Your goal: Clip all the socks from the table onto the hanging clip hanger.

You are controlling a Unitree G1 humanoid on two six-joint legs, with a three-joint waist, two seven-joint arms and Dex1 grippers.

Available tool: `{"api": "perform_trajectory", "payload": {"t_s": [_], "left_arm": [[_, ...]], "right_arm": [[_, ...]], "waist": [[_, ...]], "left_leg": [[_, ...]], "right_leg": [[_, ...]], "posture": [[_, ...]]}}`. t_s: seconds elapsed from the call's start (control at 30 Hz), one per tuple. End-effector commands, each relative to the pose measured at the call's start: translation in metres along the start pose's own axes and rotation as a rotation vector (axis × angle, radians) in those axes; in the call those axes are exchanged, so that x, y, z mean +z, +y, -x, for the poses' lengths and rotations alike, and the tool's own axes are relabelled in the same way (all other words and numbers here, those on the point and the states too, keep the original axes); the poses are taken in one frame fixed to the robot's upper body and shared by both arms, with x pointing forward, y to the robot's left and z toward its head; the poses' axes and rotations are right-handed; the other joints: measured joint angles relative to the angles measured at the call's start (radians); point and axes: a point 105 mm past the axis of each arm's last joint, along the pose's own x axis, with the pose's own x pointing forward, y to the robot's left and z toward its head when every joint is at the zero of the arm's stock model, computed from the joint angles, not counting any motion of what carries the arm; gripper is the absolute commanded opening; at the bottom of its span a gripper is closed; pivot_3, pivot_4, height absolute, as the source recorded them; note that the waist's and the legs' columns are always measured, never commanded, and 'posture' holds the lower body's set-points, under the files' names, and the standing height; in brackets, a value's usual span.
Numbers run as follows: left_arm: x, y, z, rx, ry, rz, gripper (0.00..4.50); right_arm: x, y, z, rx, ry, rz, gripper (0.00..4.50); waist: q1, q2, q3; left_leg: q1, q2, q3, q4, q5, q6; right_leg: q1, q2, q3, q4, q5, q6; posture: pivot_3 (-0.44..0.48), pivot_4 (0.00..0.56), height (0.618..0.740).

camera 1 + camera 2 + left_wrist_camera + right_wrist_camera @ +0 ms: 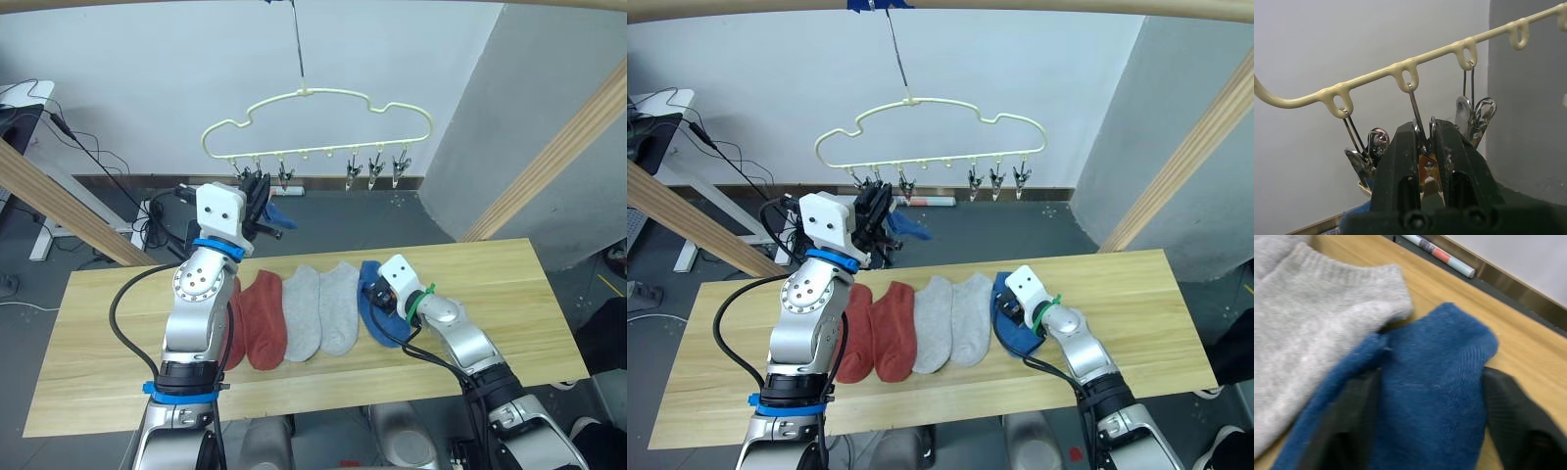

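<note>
The cream clip hanger [313, 95] hangs above the far edge of the table [509, 284]. My left gripper [258, 196] is raised to its left clips and is shut on the second clip [1420, 132]. A blue sock [279, 215] sticks out just beside that gripper; what holds it is hidden. On the table lie two rust-red socks [263, 318], two grey socks [318, 308] and another blue sock [377, 318]. My right gripper [384, 294] rests low on this blue sock [1440, 362], open, one finger [1352, 426] on each side of the bunched knit.
Slanted wooden poles stand at the left [59, 201] and right [558, 157] of the table. Cables [98, 157] and a white desk [20, 98] lie beyond the left side. A thin tube [1440, 254] lies on the floor behind the table.
</note>
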Motion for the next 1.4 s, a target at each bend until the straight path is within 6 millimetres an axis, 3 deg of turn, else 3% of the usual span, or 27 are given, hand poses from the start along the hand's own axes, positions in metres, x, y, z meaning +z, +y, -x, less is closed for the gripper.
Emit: {"api": "perform_trajectory", "payload": {"t_s": [0.03,0.2,0.4,0.53,0.7,0.87,1.03,1.4], "left_arm": [[0.012,-0.002,0.002,-0.032,-0.04,0.014,0.18],[0.014,-0.008,0.003,-0.089,-0.048,0.05,0.18],[0.022,-0.011,0.004,-0.139,-0.058,0.098,0.18],[0.026,-0.011,0.004,-0.165,-0.05,0.129,0.18],[0.03,-0.015,0.003,-0.188,-0.045,0.159,0.18],[0.032,-0.016,0.003,-0.196,-0.036,0.181,0.18],[0.034,-0.013,0.004,-0.201,-0.026,0.2,0.18],[0.039,-0.007,0.003,-0.224,-0.007,0.211,0.18]], "right_arm": [[-0.023,-0.006,0.006,-0.032,0.074,-0.016,1.52],[-0.007,-0.013,0.015,-0.04,0.011,0.033,0.01],[0.05,-0.011,0.031,0.01,-0.149,0.184,0.0],[0.11,0.014,0.034,0.142,-0.304,0.319,0.0],[0.147,0.04,0.023,0.245,-0.39,0.371,0.0],[0.167,0.06,0.007,0.307,-0.435,0.376,0.0],[0.177,0.066,0.001,0.316,-0.475,0.38,0.0],[0.18,0.076,0.002,0.325,-0.529,0.359,0.0]], "waist": [[0.0,0.0,0.0],[0.002,0.0,0.0],[-0.001,0.0,0.0],[-0.008,0.0,0.0],[-0.004,0.0,0.0],[0.0,0.0,0.0],[-0.001,0.0,0.0],[-0.004,0.0,0.0]], "left_leg": [[0.0,0.0,0.0,0.001,0.0,0.0],[-0.001,0.0,-0.001,0.007,0.0,0.0],[-0.001,-0.001,0.0,0.009,0.0,0.0],[-0.001,0.001,0.0,0.008,0.0,0.0],[-0.002,0.001,-0.001,0.009,0.0,0.0],[-0.003,-0.001,-0.001,0.009,0.0,0.0],[-0.004,0.0,-0.001,0.008,0.0,0.0],[-0.003,0.0,-0.001,0.008,0.0,0.0]], "right_leg": [[0.0,0.0,0.0,0.0,0.0,0.0],[0.002,0.0,0.0,0.001,0.001,0.001],[0.002,0.001,0.001,0.0,0.001,0.003],[0.001,0.002,0.001,0.001,0.001,0.003],[0.001,0.002,0.001,0.001,0.001,0.003],[0.0,0.0,0.0,-0.001,0.002,0.002],[0.0,0.0,0.0,-0.001,0.002,0.002],[0.0,0.0,0.0,0.0,0.002,0.002]], "posture": [[-0.197,0.302,0.74],[-0.196,0.301,0.74],[-0.199,0.302,0.74],[-0.209,0.305,0.74],[-0.208,0.301,0.74],[-0.21,0.298,0.74],[-0.214,0.297,0.74],[-0.227,0.299,0.74]]}}
